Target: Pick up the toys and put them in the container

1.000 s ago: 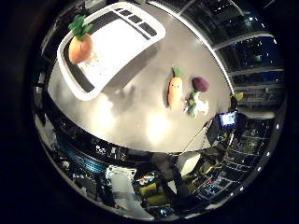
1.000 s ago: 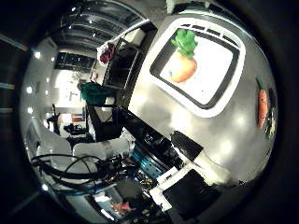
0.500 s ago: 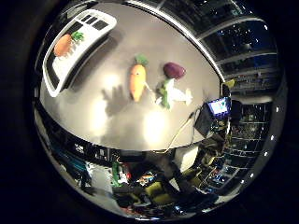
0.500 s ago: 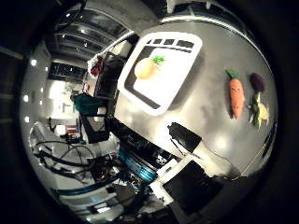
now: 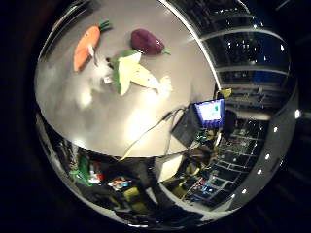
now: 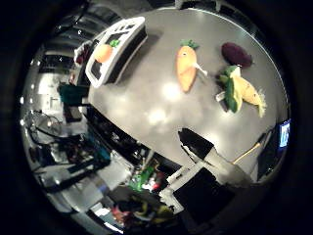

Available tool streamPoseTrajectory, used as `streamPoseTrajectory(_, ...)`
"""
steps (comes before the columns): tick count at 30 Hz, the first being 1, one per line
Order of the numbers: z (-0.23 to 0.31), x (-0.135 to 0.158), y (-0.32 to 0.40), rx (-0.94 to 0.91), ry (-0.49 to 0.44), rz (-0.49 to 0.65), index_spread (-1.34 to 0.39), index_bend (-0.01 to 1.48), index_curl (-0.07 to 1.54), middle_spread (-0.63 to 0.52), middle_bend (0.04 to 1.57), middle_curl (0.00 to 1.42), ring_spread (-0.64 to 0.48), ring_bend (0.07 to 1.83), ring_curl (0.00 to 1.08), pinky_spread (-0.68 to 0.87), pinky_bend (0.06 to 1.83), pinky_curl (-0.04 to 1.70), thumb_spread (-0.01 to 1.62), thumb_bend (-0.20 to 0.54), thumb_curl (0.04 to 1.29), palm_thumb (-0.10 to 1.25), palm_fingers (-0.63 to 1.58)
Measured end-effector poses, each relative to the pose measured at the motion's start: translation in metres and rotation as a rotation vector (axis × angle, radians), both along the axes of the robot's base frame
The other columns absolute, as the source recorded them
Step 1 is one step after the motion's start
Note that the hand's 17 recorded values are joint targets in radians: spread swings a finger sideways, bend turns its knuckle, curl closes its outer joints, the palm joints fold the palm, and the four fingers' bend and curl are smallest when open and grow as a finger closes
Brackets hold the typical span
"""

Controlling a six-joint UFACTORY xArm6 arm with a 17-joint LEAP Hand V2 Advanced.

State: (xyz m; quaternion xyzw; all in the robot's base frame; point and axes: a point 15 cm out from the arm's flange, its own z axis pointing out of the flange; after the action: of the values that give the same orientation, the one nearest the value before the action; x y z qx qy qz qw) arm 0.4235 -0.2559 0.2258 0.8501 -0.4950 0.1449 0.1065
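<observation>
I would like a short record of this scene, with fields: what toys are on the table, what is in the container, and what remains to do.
surface: grey table
container: white container at the table's edge
in container: orange toy
toys on table: carrot, purple eggplant, corn, lying close together
remaining: three toys not yet in the container
robot hand: one finger visible

Looks like a robotics lab or workshop: grey table (image 6: pixel 146 103) with plush toys, a lit monitor (image 5: pixel 210 111) just past its edge, cluttered benches (image 6: pixel 73 147), equipment & ceiling light rows (image 5: pixel 248 46) around
</observation>
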Motion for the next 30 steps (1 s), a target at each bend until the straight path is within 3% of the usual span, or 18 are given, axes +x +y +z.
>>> streamPoseTrajectory(4,-0.016,0.011,-0.012,-0.046,0.002,0.046,-0.41,0.14,0.24,0.00,0.22,0.33,0.10,0.32,0.25,0.41,0.45,0.33,0.97,-0.023,0.38,0.79,0.08)
streamPoseTrajectory(10,-0.057,0.009,-0.014,-0.010,0.066,0.038,-0.41,0.15,0.24,0.00,0.22,0.33,0.10,0.32,0.25,0.41,0.46,0.32,0.97,-0.029,0.38,0.79,0.08)
streamPoseTrajectory(13,-0.063,0.023,-0.023,-0.007,0.063,0.017,-0.40,0.15,0.25,0.01,0.23,0.33,0.11,0.31,0.25,0.42,0.46,0.32,0.97,-0.026,0.38,0.79,0.10)
streamPoseTrajectory(18,-0.063,0.057,-0.058,-0.011,0.012,-0.106,-0.31,0.13,0.23,0.02,0.23,0.33,0.09,0.42,0.27,0.44,0.51,0.32,0.97,-0.033,0.37,0.75,0.20)
streamPoseTrajectory(22,-0.063,0.065,-0.086,-0.023,0.001,-0.210,-0.25,0.14,0.23,0.03,0.24,0.34,0.09,0.44,0.28,0.45,0.55,0.33,0.97,-0.038,0.36,0.70,0.21)
streamPoseTrajectory(30,-0.080,0.056,-0.131,-0.026,0.148,-0.355,-0.19,0.18,0.27,0.11,0.22,0.33,0.16,0.35,0.24,0.47,0.56,0.31,0.98,-0.037,0.32,0.58,0.15)
